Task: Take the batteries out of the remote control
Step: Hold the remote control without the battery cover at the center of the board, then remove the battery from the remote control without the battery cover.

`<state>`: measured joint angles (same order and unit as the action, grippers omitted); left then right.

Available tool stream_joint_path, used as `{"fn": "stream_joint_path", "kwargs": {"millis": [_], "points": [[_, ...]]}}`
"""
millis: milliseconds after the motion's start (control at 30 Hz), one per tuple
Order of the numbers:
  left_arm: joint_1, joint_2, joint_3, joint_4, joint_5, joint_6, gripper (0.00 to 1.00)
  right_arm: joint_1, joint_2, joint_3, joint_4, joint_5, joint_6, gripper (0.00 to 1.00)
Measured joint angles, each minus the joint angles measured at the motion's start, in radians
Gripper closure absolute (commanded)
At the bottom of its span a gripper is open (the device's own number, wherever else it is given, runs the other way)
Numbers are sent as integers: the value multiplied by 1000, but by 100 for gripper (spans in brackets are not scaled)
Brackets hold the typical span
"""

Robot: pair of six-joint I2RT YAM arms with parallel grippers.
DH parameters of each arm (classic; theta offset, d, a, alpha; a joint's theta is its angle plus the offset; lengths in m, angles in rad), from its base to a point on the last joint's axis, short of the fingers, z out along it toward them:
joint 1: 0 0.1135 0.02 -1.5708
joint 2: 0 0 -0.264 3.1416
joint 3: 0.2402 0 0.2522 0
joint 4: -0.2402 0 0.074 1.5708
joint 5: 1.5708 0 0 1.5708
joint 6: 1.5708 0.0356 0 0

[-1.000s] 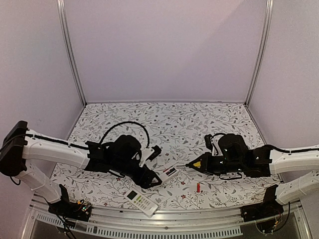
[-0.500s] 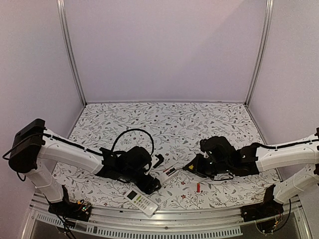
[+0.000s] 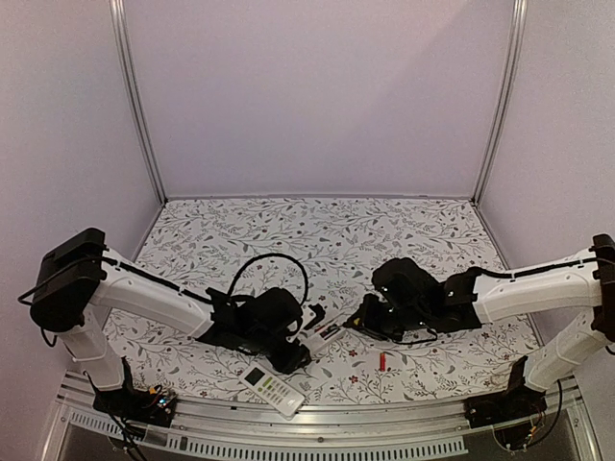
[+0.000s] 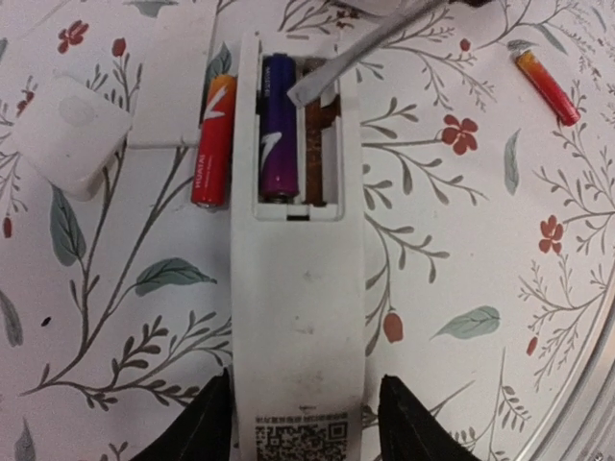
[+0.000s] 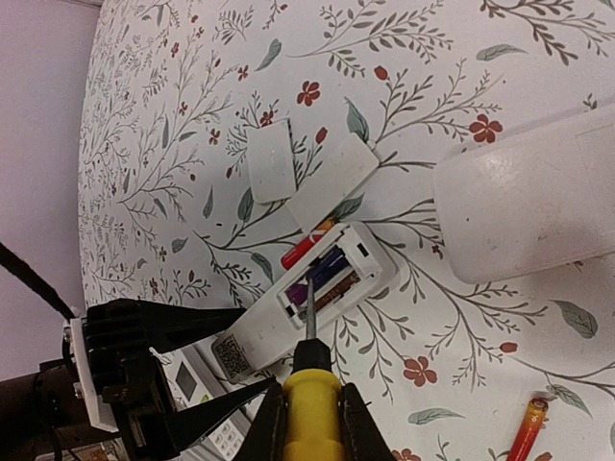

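Note:
The white remote control (image 4: 298, 288) lies face down with its battery bay open. A purple-blue battery (image 4: 279, 134) sits in the left slot and the right slot is bare. One red-orange battery (image 4: 213, 144) lies on the table against the remote's left side, and another (image 4: 548, 86) lies apart to the right. My left gripper (image 4: 306, 423) has closed in on the two long sides of the remote's near end. My right gripper (image 5: 309, 408) is shut on the yellow-handled screwdriver (image 5: 312, 394). The screwdriver's blade tip (image 5: 309, 303) rests in the bay beside the purple-blue battery (image 5: 327, 267).
Two flat white cover pieces (image 5: 271, 161) (image 5: 332, 182) lie just beyond the remote. A large rounded white object (image 5: 528, 211) lies to the right. A second remote (image 3: 274, 389) with buttons sits at the table's front edge. The loose red-orange battery (image 3: 381, 361) lies near the front.
My left arm lowered to the remote and its jaws narrowed around it. My right arm moved left and brought the screwdriver tip into the battery bay.

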<state>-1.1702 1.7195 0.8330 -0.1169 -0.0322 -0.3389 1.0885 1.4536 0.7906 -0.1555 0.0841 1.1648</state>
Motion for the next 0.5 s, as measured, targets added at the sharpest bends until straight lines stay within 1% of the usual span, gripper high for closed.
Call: {"fn": "stream_joint_path", "kwargs": {"millis": [200,300,500], "points": [[-20,29,23,1,-35,21,65,8,43,35,-58,9,24,100],[-27,34,29,-3,-56,31,70,11,47,40,-73,14,37,100],[-35,37,30,-3,-74,35,76,11,48,42,-77,16,67,100]]}}
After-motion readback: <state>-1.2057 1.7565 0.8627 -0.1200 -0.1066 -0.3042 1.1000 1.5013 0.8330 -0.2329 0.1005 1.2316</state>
